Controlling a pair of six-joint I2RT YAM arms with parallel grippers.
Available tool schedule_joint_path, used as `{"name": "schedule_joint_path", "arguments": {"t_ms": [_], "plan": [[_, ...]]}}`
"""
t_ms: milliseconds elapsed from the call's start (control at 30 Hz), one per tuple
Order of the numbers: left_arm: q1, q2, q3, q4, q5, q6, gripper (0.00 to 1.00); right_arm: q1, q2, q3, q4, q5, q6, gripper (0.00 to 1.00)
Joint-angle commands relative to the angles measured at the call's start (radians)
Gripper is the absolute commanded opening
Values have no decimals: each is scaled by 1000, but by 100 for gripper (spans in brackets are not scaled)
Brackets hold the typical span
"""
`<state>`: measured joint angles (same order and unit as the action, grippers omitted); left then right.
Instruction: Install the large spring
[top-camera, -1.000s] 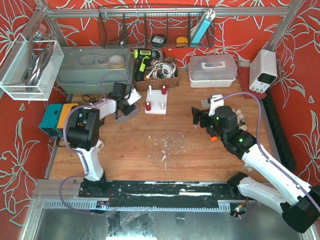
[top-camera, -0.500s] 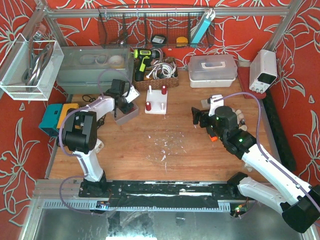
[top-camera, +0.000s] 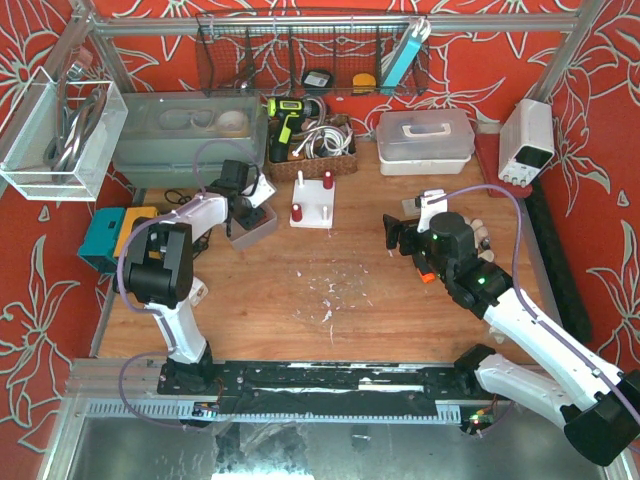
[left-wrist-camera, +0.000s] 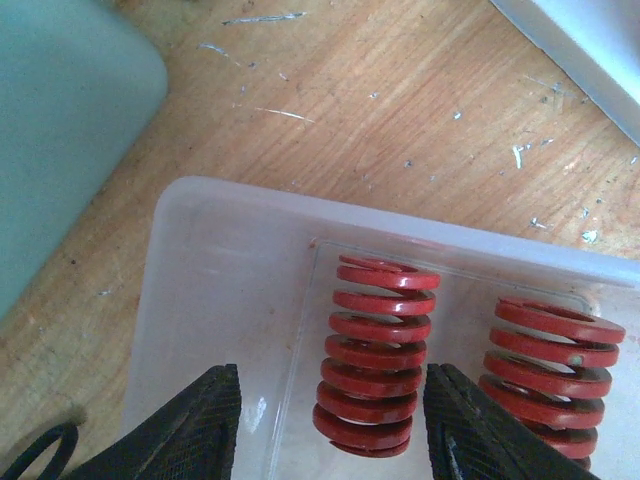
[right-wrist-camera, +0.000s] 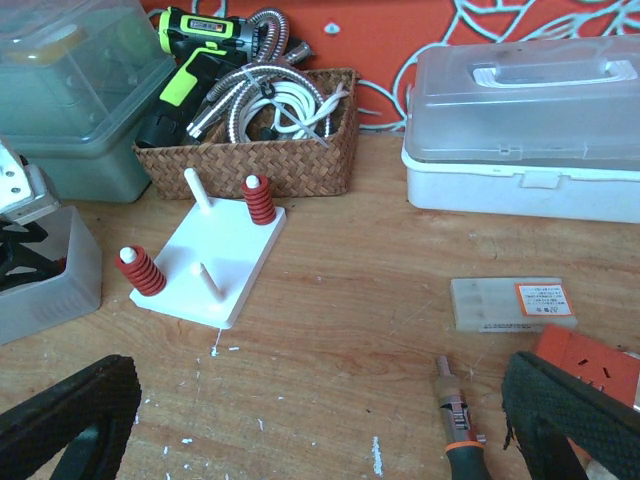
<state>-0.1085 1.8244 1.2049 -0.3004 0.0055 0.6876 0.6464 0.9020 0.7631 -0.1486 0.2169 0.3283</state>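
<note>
Left gripper (left-wrist-camera: 332, 380) hangs low over the clear bin (left-wrist-camera: 220, 260), at the back left of the table (left-wrist-camera: 330, 90). Its jaws are partly open. We see a red spring (left-wrist-camera: 378, 340) lying between them on the bin floor, closer to the finger (left-wrist-camera: 470, 430) on the view's right; whether they touch we cannot tell. A second red spring (left-wrist-camera: 552, 370) lies just beside it in the same bin, apart from the first and looking a little wider.

From above, the bin sits just left of the white peg board (top-camera: 312, 212). We note two pegs there carrying mounted red springs (right-wrist-camera: 140, 270) and two bare pegs (right-wrist-camera: 196, 188).

Right gripper (right-wrist-camera: 320, 400) hovers over the table's right half, jaws spread, holding nothing. A screwdriver (right-wrist-camera: 457, 415) lies on the wood below it.
</note>
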Motion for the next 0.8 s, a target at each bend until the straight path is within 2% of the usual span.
{"name": "schedule_joint_path", "arguments": {"t_ms": [0, 400, 667, 767], "plan": [[3, 4, 1, 50, -5, 26, 54, -3, -15, -10, 13, 10, 3, 99], [3, 127, 2, -1, -4, 55, 52, -3, -10, -11, 15, 16, 3, 99], [6, 155, 7, 0, -13, 62, 48, -3, -8, -14, 19, 13, 5, 99], [7, 154, 2, -7, -10, 61, 51, -2, -6, -15, 20, 15, 5, 99]]}}
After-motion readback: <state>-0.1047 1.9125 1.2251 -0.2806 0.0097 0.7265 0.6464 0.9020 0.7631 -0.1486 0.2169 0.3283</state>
